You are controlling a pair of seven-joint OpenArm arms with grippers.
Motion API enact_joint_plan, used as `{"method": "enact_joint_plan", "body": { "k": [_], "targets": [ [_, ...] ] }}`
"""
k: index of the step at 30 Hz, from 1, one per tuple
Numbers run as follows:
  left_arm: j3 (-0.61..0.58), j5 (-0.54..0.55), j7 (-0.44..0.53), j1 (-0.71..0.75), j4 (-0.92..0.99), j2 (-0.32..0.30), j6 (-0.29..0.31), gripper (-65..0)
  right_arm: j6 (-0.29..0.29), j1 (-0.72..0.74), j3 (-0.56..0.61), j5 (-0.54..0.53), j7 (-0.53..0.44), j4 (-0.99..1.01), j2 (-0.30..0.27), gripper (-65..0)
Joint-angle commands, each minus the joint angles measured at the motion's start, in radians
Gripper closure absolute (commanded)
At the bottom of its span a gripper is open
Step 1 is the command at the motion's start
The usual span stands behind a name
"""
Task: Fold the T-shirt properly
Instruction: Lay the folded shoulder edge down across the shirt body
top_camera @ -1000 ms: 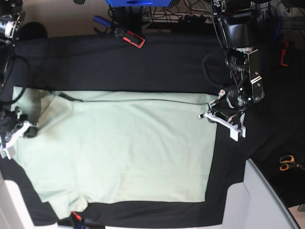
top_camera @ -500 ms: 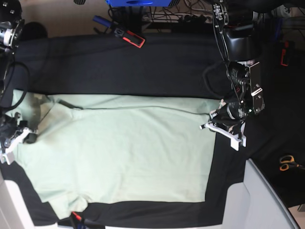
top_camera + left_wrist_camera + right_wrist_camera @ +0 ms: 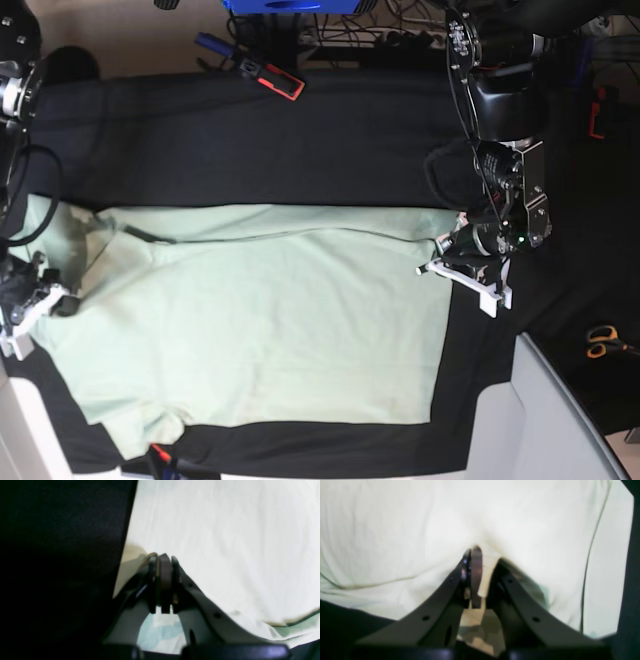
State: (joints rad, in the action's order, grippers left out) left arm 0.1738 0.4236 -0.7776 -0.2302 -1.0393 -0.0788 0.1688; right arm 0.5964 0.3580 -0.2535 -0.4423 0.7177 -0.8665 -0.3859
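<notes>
The pale mint-green T-shirt (image 3: 270, 320) lies spread over the black tablecloth (image 3: 250, 140), its far edge doubled over in a long fold. At the shirt's right edge, my left gripper (image 3: 445, 262) is shut on the cloth. The left wrist view shows that gripper (image 3: 162, 557) with its fingers pressed together at the hem of the T-shirt (image 3: 225, 542). My right gripper (image 3: 42, 298) grips the shirt's left end near the collar. Its wrist view shows the gripper (image 3: 485, 555) with a pinch of the T-shirt (image 3: 407, 530) between the fingers.
A red-and-black tool (image 3: 272, 78) and a blue one (image 3: 212, 43) lie at the table's far edge. Orange-handled scissors (image 3: 600, 340) sit at the right. A grey-white panel (image 3: 545, 420) fills the bottom right corner. A small red item (image 3: 160, 458) pokes out under the shirt's near edge.
Both grippers have moved a little toward the near side, pulling the shirt's far edge with them. The folded strip along the top is wider now.
</notes>
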Motion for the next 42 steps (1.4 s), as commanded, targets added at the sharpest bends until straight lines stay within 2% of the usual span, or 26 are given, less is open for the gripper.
{"method": "enact_joint_plan", "body": {
  "k": [1, 4, 10, 18, 25, 27, 34, 42],
  "targets": [
    [-0.001, 0.011, 0.013, -0.025, -0.017, -0.019, 0.008, 0.0, 0.006, 0.036, 0.029, -0.016, -0.033, -0.001, -0.028, 0.0],
    [-0.032, 0.011, 0.013, -0.025, -0.016, -0.028, 0.008, 0.0, 0.006, 0.054, 0.096, -0.017, -0.079, 0.049, -0.034, 0.0],
    [-0.055, 0.013, 0.014, -0.028, -0.016, -0.040, 0.008, 0.0, 0.004, 0.080, 0.116, -0.017, -0.142, 0.117, -0.038, 0.0],
    [-0.058, 0.010, 0.014, -0.090, 0.075, -0.042, 0.010, 0.0, 0.006, 0.082, 0.118, -0.016, -0.148, 0.119, -0.040, 0.0],
    [-0.056, -0.105, 0.014, -0.108, 0.081, -0.020, 0.011, 0.0, 0.006, 0.095, 0.139, -0.016, -0.174, 0.119, -0.040, 0.0],
    [-0.056, -0.107, 0.014, -0.110, 0.081, -0.020, 0.011, 0.0, 0.006, 0.103, 0.188, -0.016, -0.177, 0.119, -0.040, 0.0],
    [-0.056, -0.105, 0.014, -0.111, 0.080, -0.020, 0.011, 0.0, 0.001, 0.137, 0.250, -0.016, -0.209, 0.129, -0.035, 0.0],
    [-0.056, -0.107, 0.014, -0.137, 0.084, -0.022, 0.011, 0.0, 0.001, 0.197, 0.265, -0.016, -0.260, 0.250, -0.040, 0.0]
  ]
}}
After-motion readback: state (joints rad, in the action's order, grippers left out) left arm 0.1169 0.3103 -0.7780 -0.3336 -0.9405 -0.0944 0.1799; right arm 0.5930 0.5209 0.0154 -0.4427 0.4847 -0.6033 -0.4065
